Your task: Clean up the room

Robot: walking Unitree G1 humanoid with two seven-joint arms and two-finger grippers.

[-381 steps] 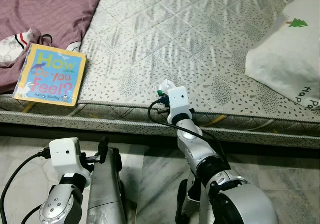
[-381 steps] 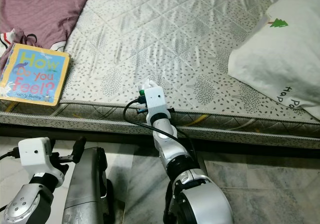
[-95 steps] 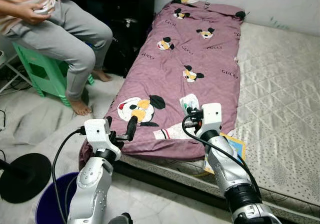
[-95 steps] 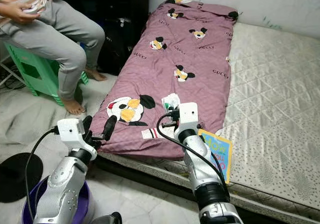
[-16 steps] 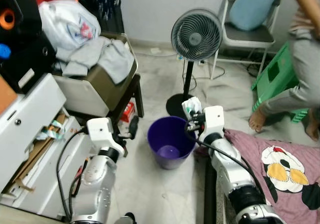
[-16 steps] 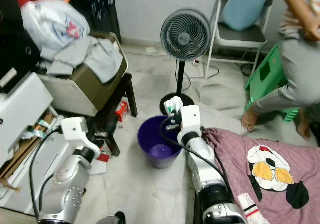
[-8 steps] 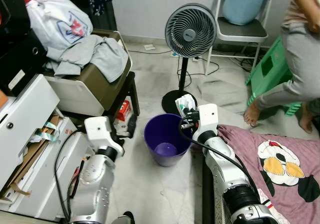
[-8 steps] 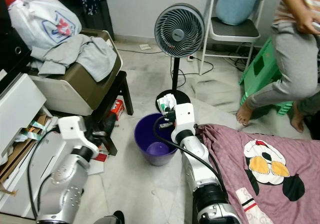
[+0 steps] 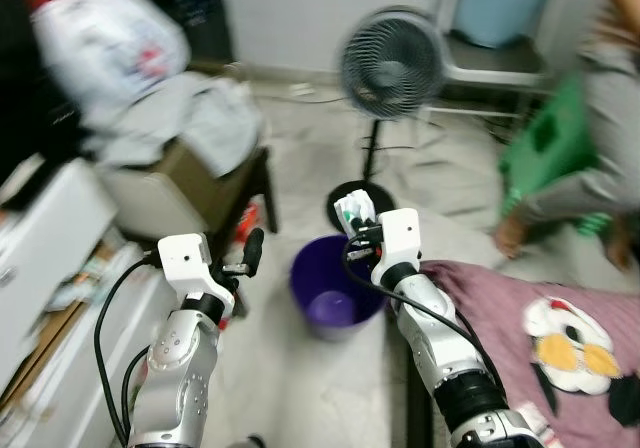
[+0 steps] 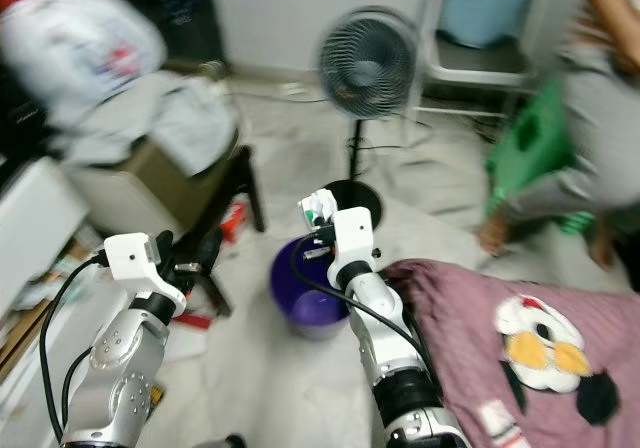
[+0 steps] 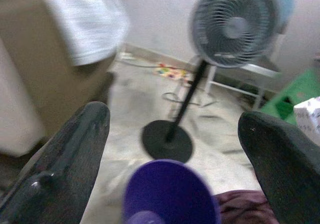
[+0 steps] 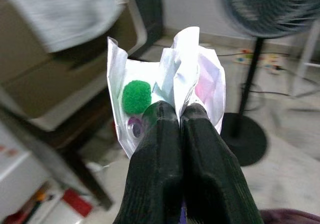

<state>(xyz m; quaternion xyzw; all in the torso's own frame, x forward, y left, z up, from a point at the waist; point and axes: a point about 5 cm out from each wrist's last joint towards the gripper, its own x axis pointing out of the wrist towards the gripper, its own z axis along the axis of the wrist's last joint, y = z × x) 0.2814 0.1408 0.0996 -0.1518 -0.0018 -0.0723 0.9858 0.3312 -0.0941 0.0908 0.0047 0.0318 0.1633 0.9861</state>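
Note:
My right gripper [image 12: 180, 115] is shut on a crumpled white wrapper [image 12: 170, 84] with a green pompom inside. In the eye views the wrapper [image 9: 354, 209] hangs just above the far rim of a purple bin [image 9: 335, 286] on the floor. My left gripper [image 11: 175, 129] is open and holds nothing; it is raised to the left of the bin [image 11: 170, 194]. The eye views are blurred.
A standing fan [image 9: 388, 63] stands just behind the bin. A storage box piled with clothes [image 9: 190, 148] and white shelving [image 9: 50, 228] are on the left. A purple blanket [image 9: 545, 338] lies at the right, and a person [image 10: 590, 98] sits by a green stool.
The camera has shifted and the picture has blurred. My right gripper with the wrapper has come a little closer over the bin's rim. The left gripper is raised much higher.

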